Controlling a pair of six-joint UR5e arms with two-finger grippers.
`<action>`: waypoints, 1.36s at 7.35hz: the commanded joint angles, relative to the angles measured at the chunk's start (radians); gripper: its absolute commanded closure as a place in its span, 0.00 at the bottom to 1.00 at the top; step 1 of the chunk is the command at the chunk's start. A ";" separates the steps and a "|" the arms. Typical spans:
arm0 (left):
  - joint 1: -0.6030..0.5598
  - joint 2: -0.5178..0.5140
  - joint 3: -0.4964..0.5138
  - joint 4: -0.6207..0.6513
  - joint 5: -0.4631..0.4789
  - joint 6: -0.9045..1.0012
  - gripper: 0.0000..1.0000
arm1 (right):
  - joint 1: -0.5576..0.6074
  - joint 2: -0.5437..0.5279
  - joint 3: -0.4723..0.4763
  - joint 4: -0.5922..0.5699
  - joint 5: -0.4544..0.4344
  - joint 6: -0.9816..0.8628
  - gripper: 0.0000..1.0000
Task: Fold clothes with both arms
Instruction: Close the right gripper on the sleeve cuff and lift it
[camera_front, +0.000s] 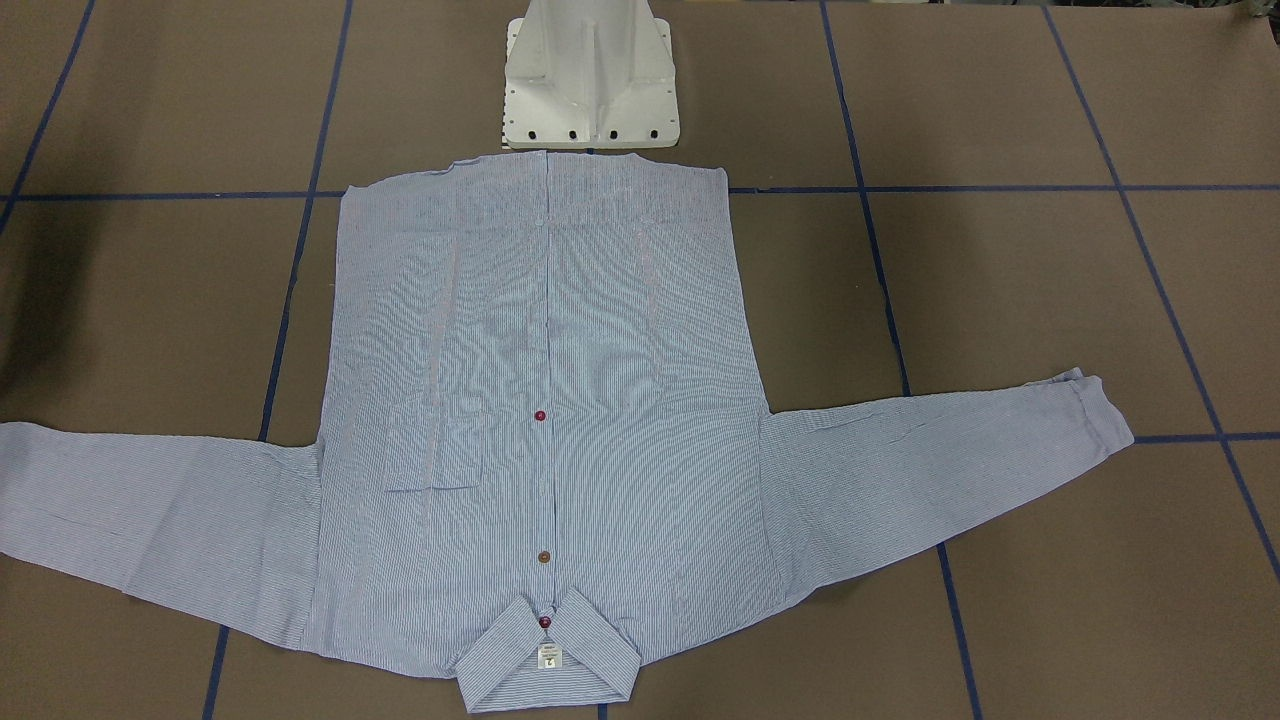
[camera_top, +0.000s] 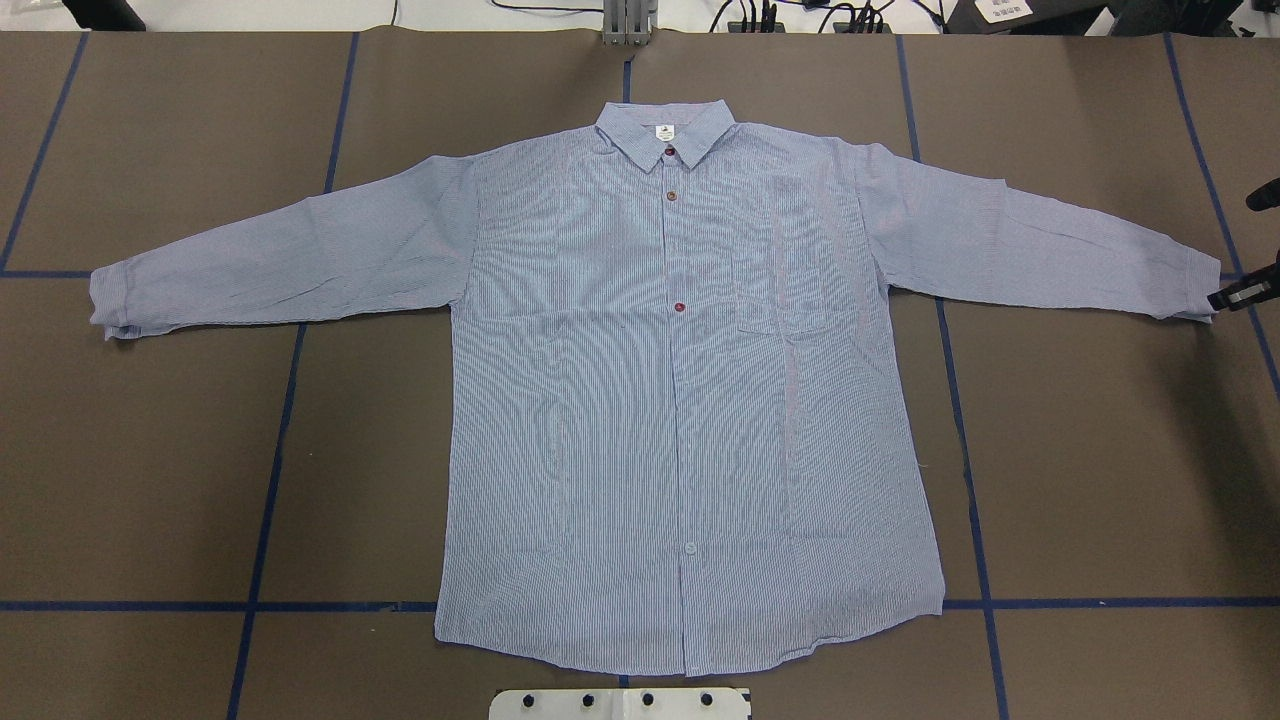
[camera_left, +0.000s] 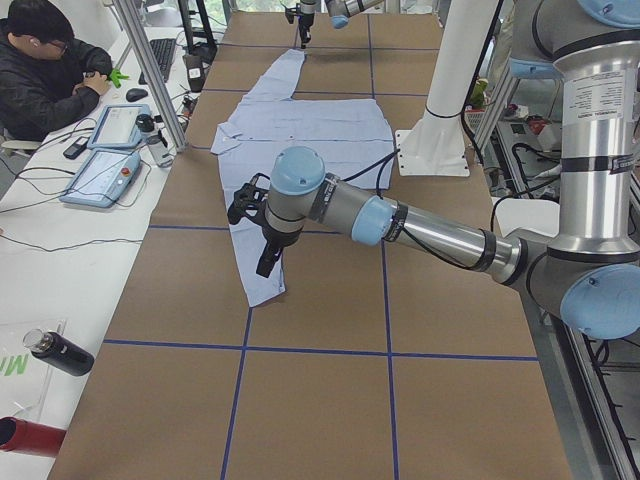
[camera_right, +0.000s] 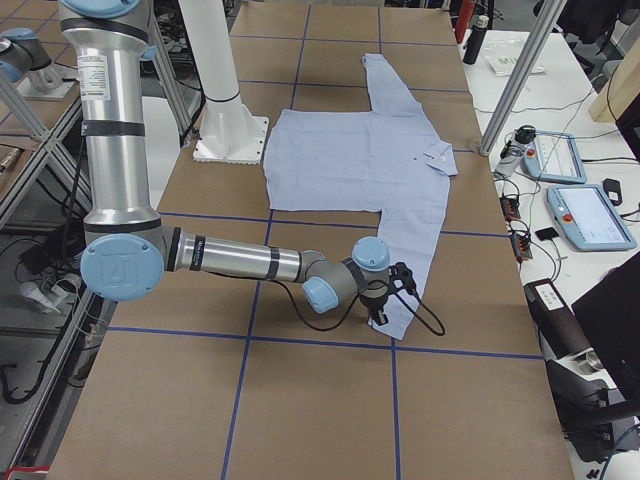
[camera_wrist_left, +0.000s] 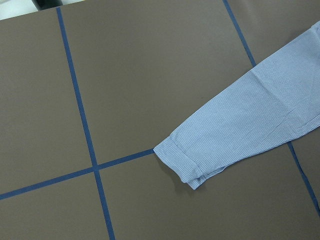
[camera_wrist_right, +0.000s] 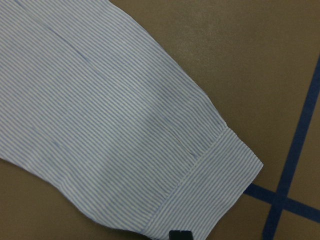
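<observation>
The light blue striped shirt (camera_top: 680, 400) lies flat and buttoned on the brown table, collar (camera_top: 665, 135) away from the robot and both sleeves spread out; it also shows in the front view (camera_front: 560, 380). My right gripper (camera_top: 1225, 298) is low at the cuff (camera_wrist_right: 215, 185) of the sleeve on my right. One black fingertip (camera_wrist_right: 180, 235) shows at the cuff's edge, and the jaws are shut. My left gripper (camera_left: 265, 265) hangs above the other sleeve near its cuff (camera_wrist_left: 182, 157); its state cannot be told.
The white pedestal base (camera_top: 620, 703) stands just behind the shirt's hem. Blue tape lines (camera_wrist_left: 80, 115) grid the table. An operator (camera_left: 45, 70), teach pendants (camera_left: 105, 150) and bottles (camera_left: 60, 352) are along the far side table.
</observation>
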 joint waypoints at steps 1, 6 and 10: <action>0.000 0.000 0.002 0.000 -0.001 0.000 0.00 | 0.001 -0.004 0.005 0.002 0.003 0.011 0.35; 0.000 0.000 0.000 0.002 -0.001 0.000 0.00 | -0.050 0.010 -0.007 0.005 -0.005 0.072 0.32; -0.001 0.002 0.002 0.002 -0.001 0.000 0.00 | -0.065 0.030 -0.018 0.002 -0.029 -0.123 0.36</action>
